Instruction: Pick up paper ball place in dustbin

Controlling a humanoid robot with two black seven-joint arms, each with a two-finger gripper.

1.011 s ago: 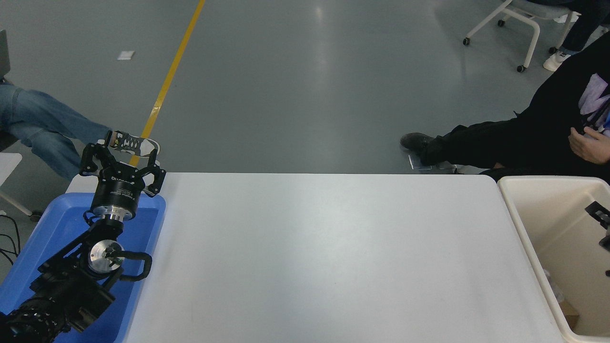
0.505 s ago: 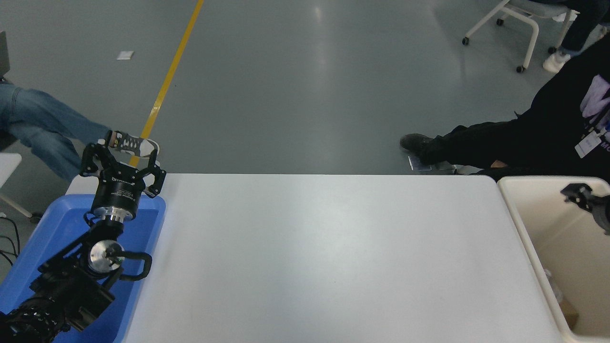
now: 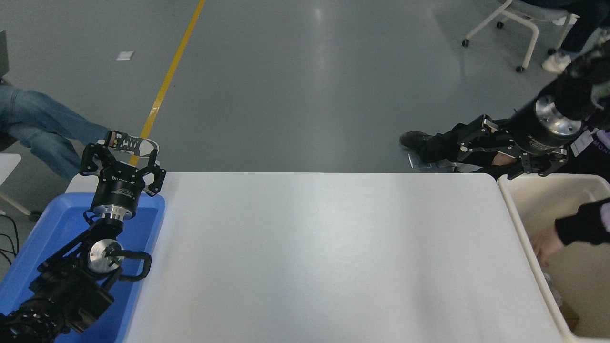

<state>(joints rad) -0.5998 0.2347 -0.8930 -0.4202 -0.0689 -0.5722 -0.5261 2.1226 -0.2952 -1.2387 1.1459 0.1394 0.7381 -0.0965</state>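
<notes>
The right gripper (image 3: 483, 152) hangs spread and holding nothing beyond the table's (image 3: 324, 257) far edge; a person's hand (image 3: 543, 245) reaches into the dustbin (image 3: 517, 224). The left gripper (image 3: 119, 155), also spread, sits over the blue tray (image 3: 143, 224).

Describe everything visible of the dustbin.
The dustbin is a large cream-white bin of smooth plastic with deep walls and a rounded rim, standing upright against the white table's right end and cut off by the picture's edge. A person's hand in a dark sleeve reaches into it. Something brownish lies at its bottom, too unclear to name. The right gripper hangs open beyond its far corner.
</notes>
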